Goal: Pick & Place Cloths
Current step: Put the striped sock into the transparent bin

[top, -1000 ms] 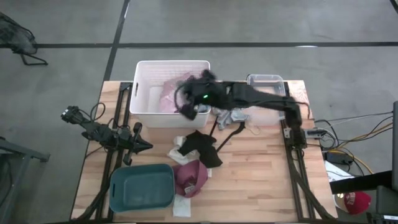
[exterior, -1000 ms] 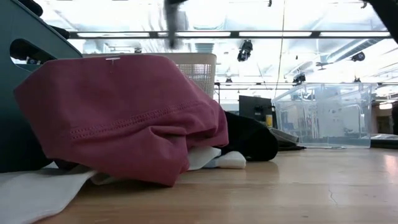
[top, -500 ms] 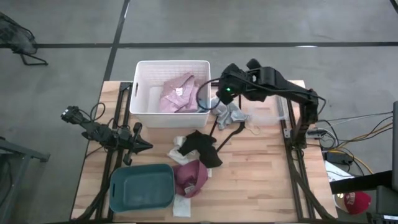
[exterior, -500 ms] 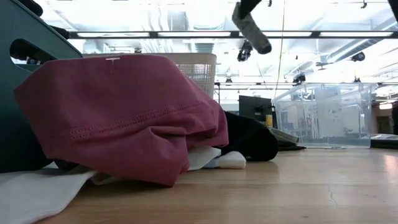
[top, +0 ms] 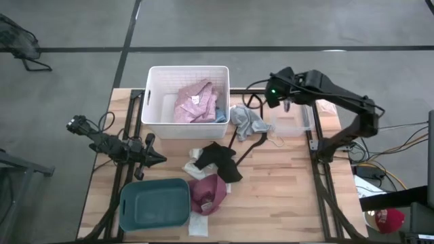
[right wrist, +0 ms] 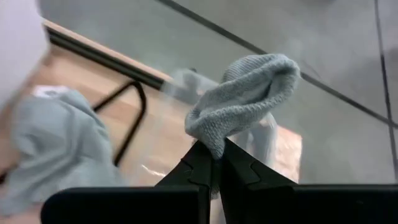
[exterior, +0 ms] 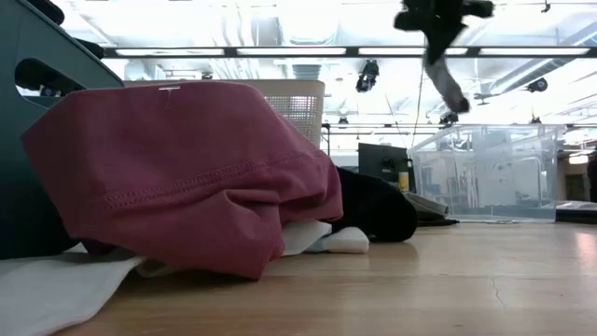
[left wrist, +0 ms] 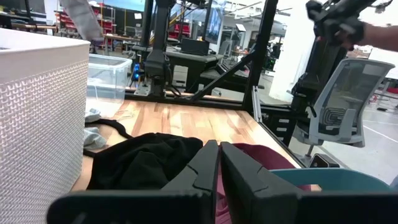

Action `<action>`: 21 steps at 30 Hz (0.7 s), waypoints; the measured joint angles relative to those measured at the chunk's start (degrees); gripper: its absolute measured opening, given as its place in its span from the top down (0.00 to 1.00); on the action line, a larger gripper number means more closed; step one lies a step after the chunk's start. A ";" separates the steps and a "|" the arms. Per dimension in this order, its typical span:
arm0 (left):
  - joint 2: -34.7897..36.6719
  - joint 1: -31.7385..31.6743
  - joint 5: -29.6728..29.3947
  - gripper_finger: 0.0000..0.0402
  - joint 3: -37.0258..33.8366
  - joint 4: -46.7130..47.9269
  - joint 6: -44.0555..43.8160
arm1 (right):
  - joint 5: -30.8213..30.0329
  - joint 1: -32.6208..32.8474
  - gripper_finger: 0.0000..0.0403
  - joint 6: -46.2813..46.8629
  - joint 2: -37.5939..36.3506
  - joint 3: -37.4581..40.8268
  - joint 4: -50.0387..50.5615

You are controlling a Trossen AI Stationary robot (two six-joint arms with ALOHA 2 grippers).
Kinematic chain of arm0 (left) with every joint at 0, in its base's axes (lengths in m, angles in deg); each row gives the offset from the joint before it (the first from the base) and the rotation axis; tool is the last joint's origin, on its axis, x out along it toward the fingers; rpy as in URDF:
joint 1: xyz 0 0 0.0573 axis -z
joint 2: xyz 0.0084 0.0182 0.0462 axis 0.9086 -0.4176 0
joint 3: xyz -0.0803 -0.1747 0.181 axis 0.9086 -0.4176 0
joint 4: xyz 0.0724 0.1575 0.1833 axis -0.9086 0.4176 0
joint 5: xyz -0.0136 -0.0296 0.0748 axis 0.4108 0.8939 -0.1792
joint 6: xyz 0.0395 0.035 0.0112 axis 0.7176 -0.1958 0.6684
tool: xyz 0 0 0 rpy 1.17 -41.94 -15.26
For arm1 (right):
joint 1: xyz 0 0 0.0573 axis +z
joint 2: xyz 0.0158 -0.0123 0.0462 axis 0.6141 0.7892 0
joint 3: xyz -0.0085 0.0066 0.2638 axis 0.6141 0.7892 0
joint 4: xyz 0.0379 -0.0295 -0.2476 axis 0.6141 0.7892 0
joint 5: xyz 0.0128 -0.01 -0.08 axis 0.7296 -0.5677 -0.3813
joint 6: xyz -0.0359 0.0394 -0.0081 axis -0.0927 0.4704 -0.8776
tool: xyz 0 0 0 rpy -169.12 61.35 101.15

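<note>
Small grey cloth (right wrist: 239,99): hanging folded from the right gripper (right wrist: 214,160), in the air over the clear bin (top: 291,108) at about 2 o'clock on the table; in the low view it is dangling as a grey strip (exterior: 446,79) high above the tabletop.
Right gripper: its two fingers are pressing together on the lower edge of the small grey cloth; in the high view it is sitting (top: 287,103) at the end of the arm reaching in from the table's 3 o'clock side.
Left gripper (left wrist: 219,163): fingers are lying pressed together with nothing between them; the arm is resting low at the table's 9 o'clock edge (top: 150,157), pointing toward the centre.
Pink checked shirt (top: 194,102): lying crumpled inside the white basket (top: 154,102) at 11 o'clock.
Blue-grey shirt (top: 247,120): lying on the wood just beside the basket's 3 o'clock wall, between basket and clear bin.
Black hanger (top: 252,144): lying partly under the blue-grey shirt.
Black cloth (top: 220,160): lying near the table's centre.
Maroon cloth (top: 207,192): lying toward 6 o'clock, touching the teal bin (top: 154,203); it is filling much of the low view (exterior: 187,168).
Cream cloth (top: 199,224): lying under the maroon cloth's 6 o'clock edge.
</note>
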State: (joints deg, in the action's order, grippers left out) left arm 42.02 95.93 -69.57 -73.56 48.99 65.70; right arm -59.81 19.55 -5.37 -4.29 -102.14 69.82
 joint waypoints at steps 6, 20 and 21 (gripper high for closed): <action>0.00 0.00 0.00 0.94 0.00 0.00 -0.02 | 4.19 -4.46 0.98 0.70 -5.78 13.60 -7.94; -0.02 0.00 0.00 0.94 0.00 0.00 0.00 | 14.22 -6.66 0.59 0.43 -7.38 24.23 -16.36; -0.01 0.00 0.00 0.94 0.00 0.00 -0.01 | 14.86 -6.66 0.55 0.33 -7.37 23.65 -16.60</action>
State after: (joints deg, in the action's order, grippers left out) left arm 42.01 95.93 -69.57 -73.56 48.99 65.69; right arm -44.94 12.89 -5.04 -11.66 -78.49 53.22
